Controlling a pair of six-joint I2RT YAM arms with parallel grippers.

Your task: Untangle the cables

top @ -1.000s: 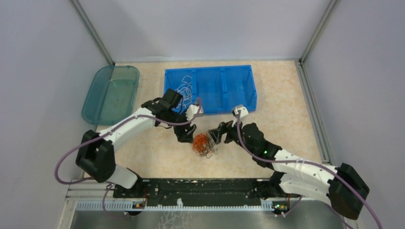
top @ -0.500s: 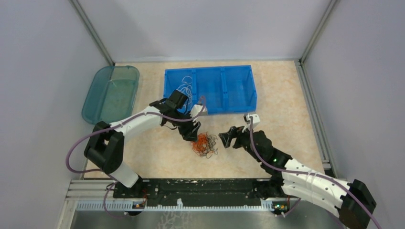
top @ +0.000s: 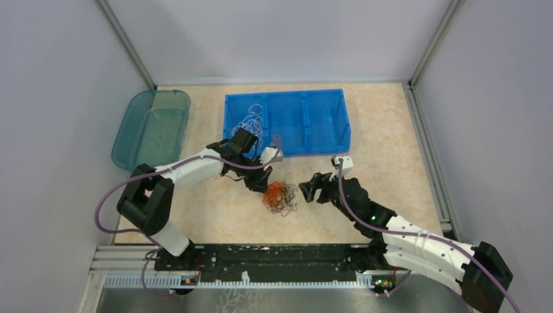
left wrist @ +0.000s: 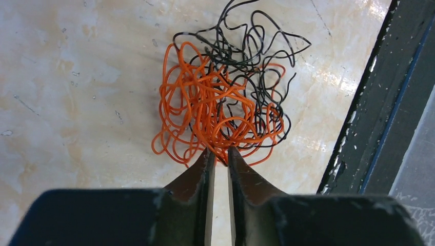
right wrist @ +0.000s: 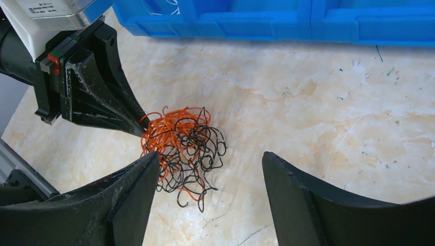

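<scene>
The cables [top: 279, 195] lie as one tangled clump of orange and black wire on the tabletop; they also show in the left wrist view [left wrist: 220, 97] and the right wrist view [right wrist: 182, 148]. My left gripper [top: 266, 186] is at the clump's upper-left edge. Its jaws are drawn in to a narrow slit [left wrist: 220, 156], with orange strands caught between the tips [right wrist: 143, 128]. My right gripper [top: 306, 189] hovers just right of the clump, jaws wide open [right wrist: 210, 156], nothing between them. Its left finger [right wrist: 133, 195] overlaps the clump's edge in that view.
A blue divided bin [top: 287, 94] stands behind the clump, a loose white wire [top: 251, 120] in its left compartment. A teal translucent lid [top: 151, 127] lies at the far left. A black rail [top: 274, 255] runs along the near table edge. Grey walls enclose the workspace.
My left gripper's jaws have closed down at the clump's edge. The right gripper drew back to the right, off the clump, then kept moving slowly.
</scene>
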